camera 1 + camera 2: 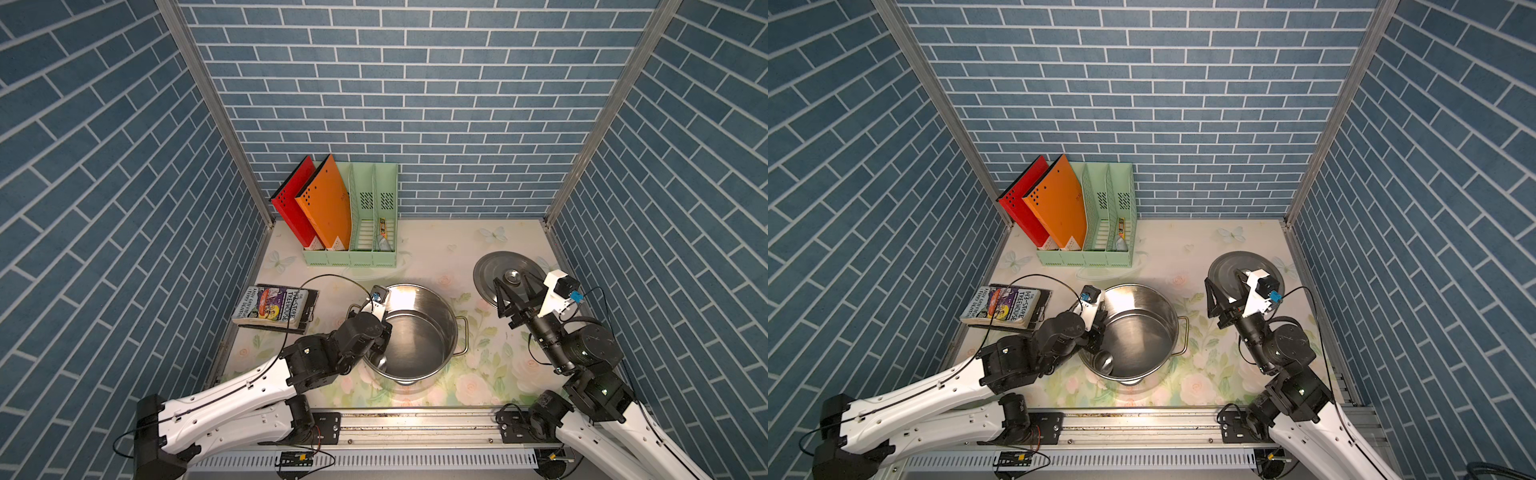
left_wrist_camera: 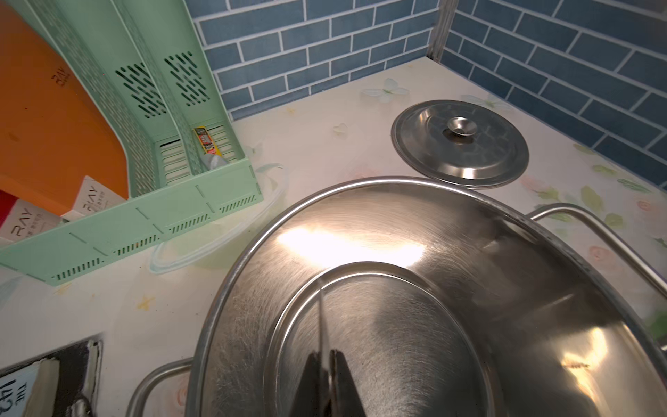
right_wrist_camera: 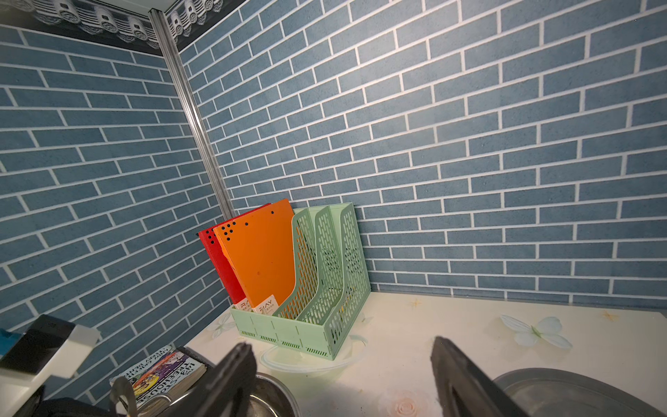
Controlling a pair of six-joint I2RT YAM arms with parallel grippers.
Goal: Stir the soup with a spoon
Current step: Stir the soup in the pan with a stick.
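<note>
A large steel pot [image 1: 451,316] [image 1: 1173,320] stands mid-table with its lid off. My left gripper [image 2: 327,352] reaches down into it from the pot's left side, shut on the thin handle of the spoon [image 2: 320,307]. The spoon's small round bowl [image 1: 380,362] [image 1: 1104,360] rests low against the near-left inner wall. The pot's inside shows as shiny steel, and I cannot make out any soup. My right gripper [image 1: 510,279] [image 3: 342,343] hovers open and holds nothing, above the round steel lid [image 1: 486,270] [image 2: 487,155] lying flat at the right.
A green file rack [image 1: 353,257] with red and orange folders stands at the back. A book [image 1: 270,309] lies left of the pot. The pot's wire handle [image 1: 464,334] sticks out to the right. Blue brick walls close three sides.
</note>
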